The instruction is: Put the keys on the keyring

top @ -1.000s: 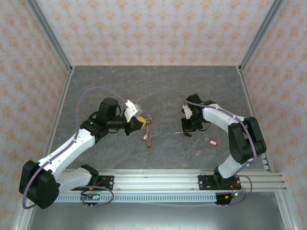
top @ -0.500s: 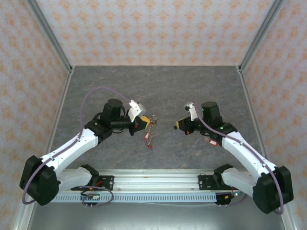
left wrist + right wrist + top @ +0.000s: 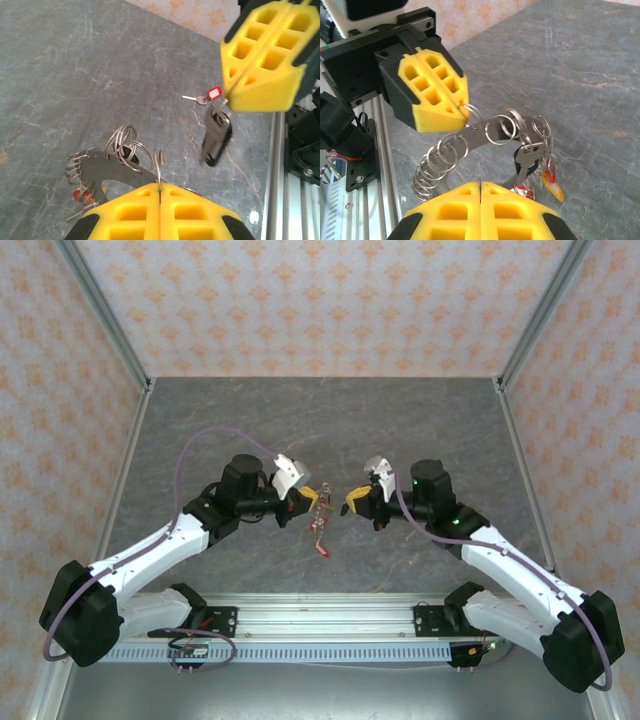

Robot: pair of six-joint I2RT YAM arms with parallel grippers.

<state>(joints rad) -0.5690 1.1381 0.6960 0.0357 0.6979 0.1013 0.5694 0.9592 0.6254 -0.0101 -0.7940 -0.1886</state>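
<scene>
One grey marbled table (image 3: 200, 430) lies beneath both arms, which meet above its middle. The left gripper (image 3: 299, 502) is clamped tight on a thin loop of the keyring (image 3: 318, 508). It holds the keyring off the table, with a few red-tagged keys (image 3: 321, 546) dangling from it. The right gripper (image 3: 352, 503), likewise pinched closed, faces it just apart and carries a dark-headed key (image 3: 216, 135) by its small wire loop. That key is not yet threaded on, I judge, and a loose key (image 3: 207, 96) with a red tag lies on the table.

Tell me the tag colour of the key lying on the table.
Tag: red, clearest in left wrist view.
</scene>
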